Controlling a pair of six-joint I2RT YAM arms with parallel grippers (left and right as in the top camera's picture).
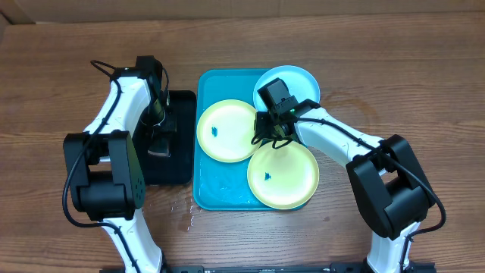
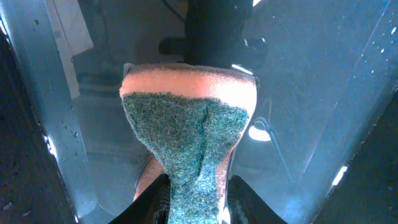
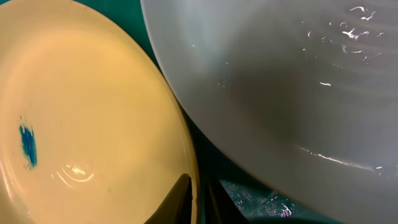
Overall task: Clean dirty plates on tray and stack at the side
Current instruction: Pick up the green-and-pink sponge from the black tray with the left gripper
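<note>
The turquoise tray holds three plates. One yellow-green plate lies at its left, a second yellow-green plate at the front right, and a light blue plate at the back right. Both yellow-green plates carry a small blue smear. My right gripper is shut on the right rim of the left yellow-green plate, next to the light blue plate. My left gripper hangs over the black tray. It is part open around a sponge with a green scouring face and orange foam.
The black tray lies just left of the turquoise tray, and its floor looks wet. Water drops dot the wooden table at the turquoise tray's front left corner. The light blue plate overhangs the tray's back right corner.
</note>
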